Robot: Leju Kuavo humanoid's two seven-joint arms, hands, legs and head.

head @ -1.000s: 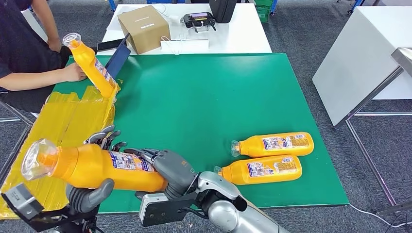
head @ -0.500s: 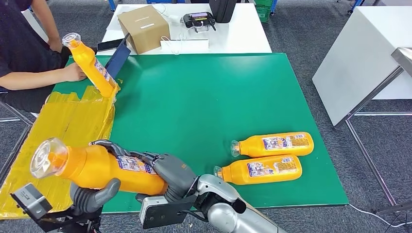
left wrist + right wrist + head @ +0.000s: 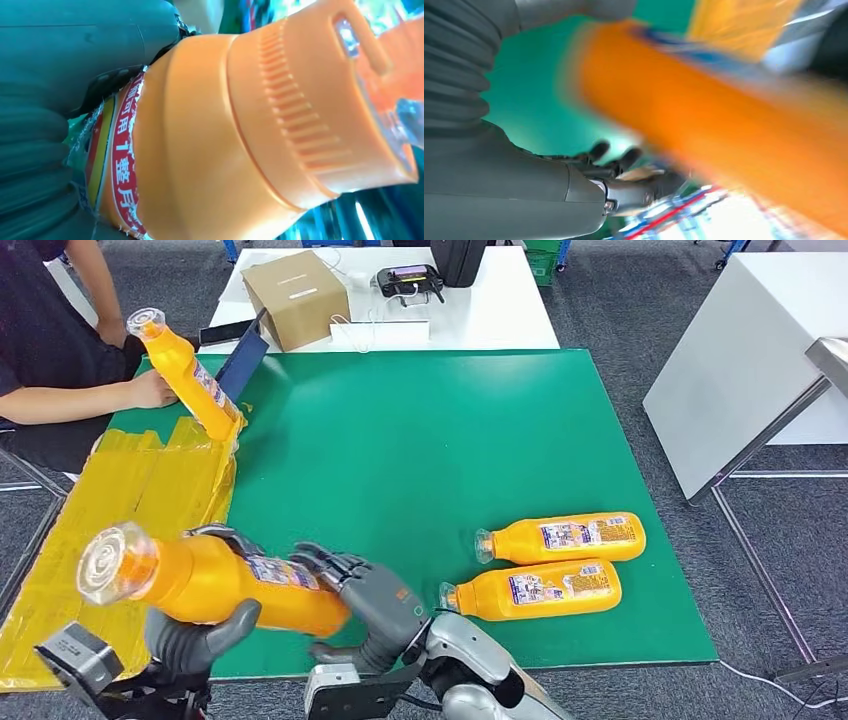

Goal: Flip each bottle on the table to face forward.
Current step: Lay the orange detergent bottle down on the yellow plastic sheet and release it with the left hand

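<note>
At the far left of the head view, a person's hand (image 3: 150, 390) is seen resting on the green table (image 3: 420, 430) beside an upright orange bottle (image 3: 184, 373), which stands tilted at the edge of a yellow taped sheet (image 3: 150, 490) with its clear cap up. Lower left, a large orange bottle (image 3: 205, 580) is held off the table, lying nearly level with its clear cap (image 3: 110, 558) pointed toward the left edge. It is gripped by the left hand (image 3: 195, 635), whose thumb is wrapped under the body while darker fingers (image 3: 215, 535) curl over the top; in the left wrist view the same bottle (image 3: 240, 135) is seen pressed against the grey ribbed cover of that hand (image 3: 75, 75), its label (image 3: 120, 165) just beside the thumb. Just to the right, the right hand (image 3: 375, 600) is seen at the bottle's base with its fingers spread and apart from the plastic; in the blurred right wrist view its fingers (image 3: 624, 160) are shown uncurled, with the orange body (image 3: 704, 115) passing above them, so nothing appears to be grasped by it. Further right, two more bottles lie on their sides on the green surface, labels up and caps toward the left: the farther one (image 3: 562, 536) and the nearer one (image 3: 535, 589), side by side and almost touching. Beyond the table, a cardboard box (image 3: 295, 298) sits on a white table (image 3: 500, 310).
</note>
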